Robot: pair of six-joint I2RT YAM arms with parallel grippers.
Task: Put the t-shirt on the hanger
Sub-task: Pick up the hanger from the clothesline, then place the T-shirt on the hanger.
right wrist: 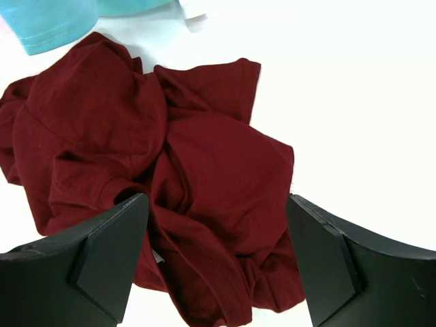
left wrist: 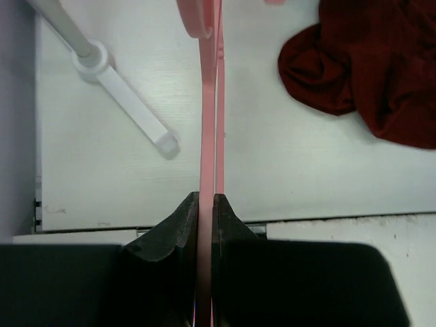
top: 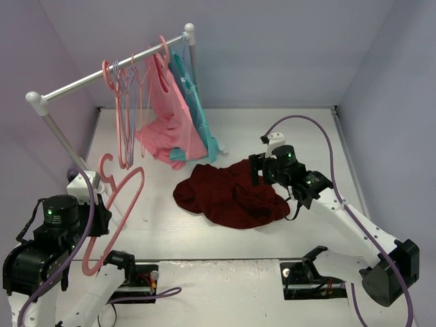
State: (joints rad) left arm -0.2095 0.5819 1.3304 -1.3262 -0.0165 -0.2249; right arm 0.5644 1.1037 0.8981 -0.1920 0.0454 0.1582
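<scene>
The dark maroon t-shirt (top: 228, 194) lies crumpled on the white table, right of centre. It also shows in the left wrist view (left wrist: 381, 75) and in the right wrist view (right wrist: 204, 157). My left gripper (top: 109, 219) is shut on the salmon-pink hanger (top: 131, 191) and holds it tilted above the table at the left, hook pointing away. In the left wrist view the fingers (left wrist: 228, 225) pinch the hanger's bar (left wrist: 206, 122). My right gripper (top: 257, 170) is open and empty, hovering over the shirt's right side; its midpoint in the right wrist view (right wrist: 218, 198) lies over the folds.
A white clothes rack (top: 109, 71) stands at the back left with lavender hangers (top: 129, 88), a pink garment (top: 167, 116) and a teal garment (top: 197, 116). The rack's foot (left wrist: 129, 102) is near the held hanger. Purple walls enclose the table.
</scene>
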